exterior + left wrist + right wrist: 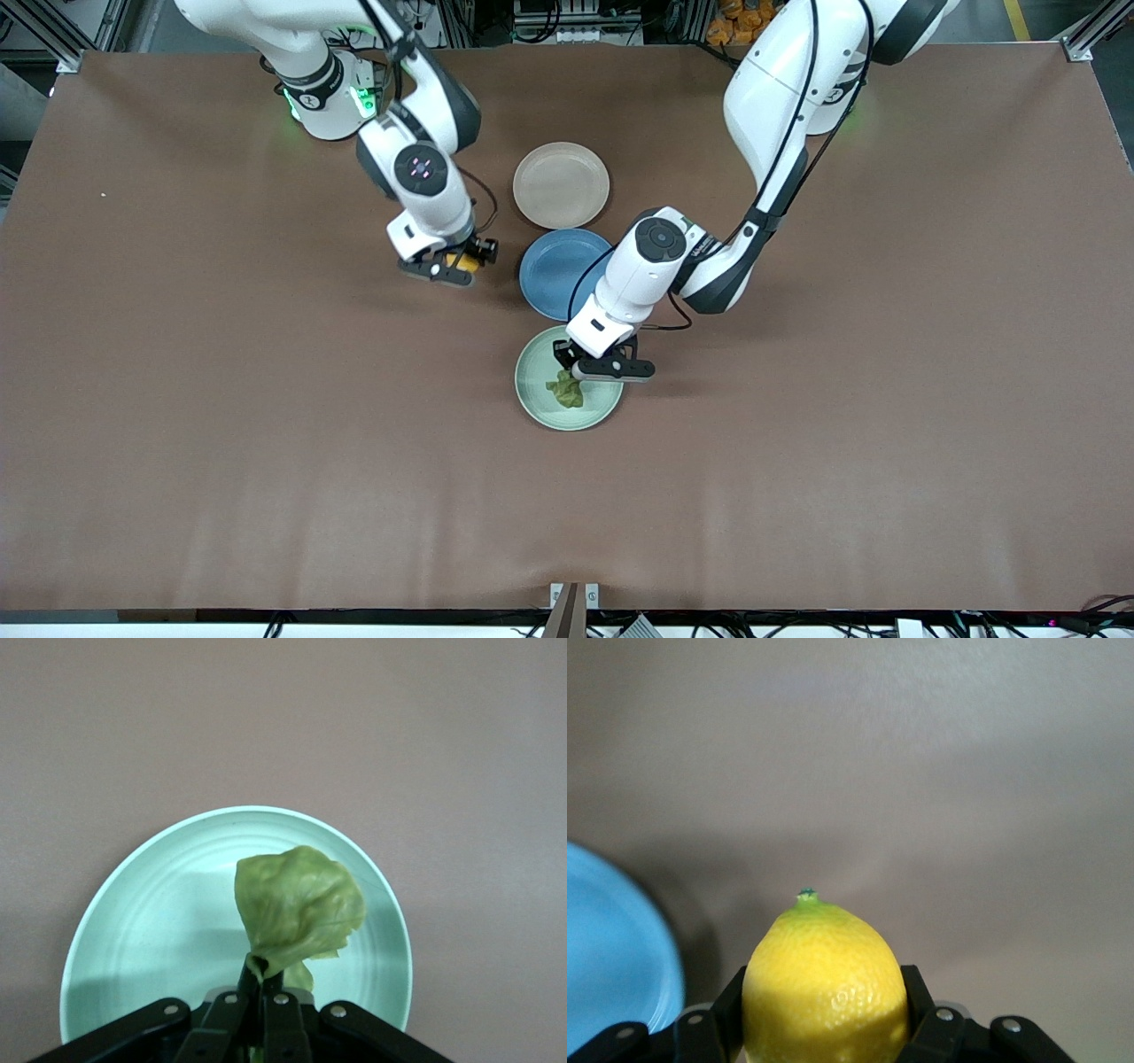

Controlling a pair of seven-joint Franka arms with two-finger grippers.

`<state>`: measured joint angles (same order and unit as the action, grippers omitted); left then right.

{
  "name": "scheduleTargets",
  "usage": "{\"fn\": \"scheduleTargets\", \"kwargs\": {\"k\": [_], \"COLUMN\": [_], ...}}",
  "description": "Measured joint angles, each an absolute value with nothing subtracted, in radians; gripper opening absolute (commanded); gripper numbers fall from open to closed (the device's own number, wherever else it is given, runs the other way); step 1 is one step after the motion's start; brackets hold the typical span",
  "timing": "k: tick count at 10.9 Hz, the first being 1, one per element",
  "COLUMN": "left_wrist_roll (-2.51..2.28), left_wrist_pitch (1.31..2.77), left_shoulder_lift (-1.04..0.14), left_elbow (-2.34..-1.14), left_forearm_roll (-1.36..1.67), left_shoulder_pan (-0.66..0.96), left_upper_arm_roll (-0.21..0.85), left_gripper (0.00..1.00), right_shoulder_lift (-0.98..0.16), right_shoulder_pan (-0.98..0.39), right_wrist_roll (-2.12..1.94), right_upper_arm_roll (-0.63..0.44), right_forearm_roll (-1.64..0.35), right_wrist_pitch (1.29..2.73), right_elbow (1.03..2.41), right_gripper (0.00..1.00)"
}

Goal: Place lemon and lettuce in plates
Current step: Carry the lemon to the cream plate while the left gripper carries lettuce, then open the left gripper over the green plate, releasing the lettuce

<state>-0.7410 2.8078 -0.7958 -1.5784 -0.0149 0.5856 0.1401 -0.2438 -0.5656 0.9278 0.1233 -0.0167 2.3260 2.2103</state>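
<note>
The green lettuce hangs over the mint green plate, pinched at one corner by my left gripper, which is shut on it. In the left wrist view the lettuce droops from the closed fingertips above that plate. My right gripper is shut on the yellow lemon above the bare table, beside the blue plate. The lemon fills the space between the black fingers in the right wrist view. The beige-pink plate lies empty, farthest from the front camera.
A blue plate lies between the beige-pink and the mint green plates, partly under my left arm; its rim shows in the right wrist view. Brown table surface spreads wide round the three plates.
</note>
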Motion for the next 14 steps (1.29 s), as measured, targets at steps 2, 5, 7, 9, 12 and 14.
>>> {"fn": "scheduleTargets", "kwargs": {"k": [2, 5, 7, 9, 12, 14], "left_wrist_roll": [-0.741, -0.757, -0.772, -0.775, -0.776, -0.762], "left_wrist_pitch": [2.809, 2.81, 2.802, 2.698, 2.514, 2.403], "left_shoulder_lift": [-0.813, -0.815, -0.809, -0.76, -0.635, -0.561], "left_elbow": [-1.57, -1.565, -1.552, -1.537, -1.53, -1.53], "left_forearm_roll": [-0.015, -0.015, -0.015, -0.015, -0.015, -0.027], "left_shoulder_pan": [0.585, 0.585, 0.585, 0.579, 0.572, 0.55], "left_upper_arm_roll": [0.137, 0.136, 0.127, 0.104, 0.059, 0.041], "left_gripper": [1.0, 1.0, 1.0, 1.0, 1.0, 1.0], "right_shoulder_lift": [-0.186, -0.171, -0.172, -0.187, -0.297, -0.415], "right_shoulder_pan": [-0.624, -0.763, -0.857, -0.926, -0.95, -0.982], "right_wrist_roll": [1.031, 1.219, 1.33, 1.417, 1.535, 1.607], "right_upper_arm_roll": [0.123, 0.125, 0.125, 0.125, 0.124, 0.123], "right_forearm_roll": [-0.017, -0.019, -0.022, -0.033, -0.036, -0.036], "right_wrist_pitch": [2.223, 2.189, 2.192, 2.231, 2.331, 2.357], "right_elbow": [2.181, 2.154, 2.15, 2.14, 2.084, 2.008], "right_gripper": [0.0, 0.0, 0.0, 0.0, 0.0, 0.37]}}
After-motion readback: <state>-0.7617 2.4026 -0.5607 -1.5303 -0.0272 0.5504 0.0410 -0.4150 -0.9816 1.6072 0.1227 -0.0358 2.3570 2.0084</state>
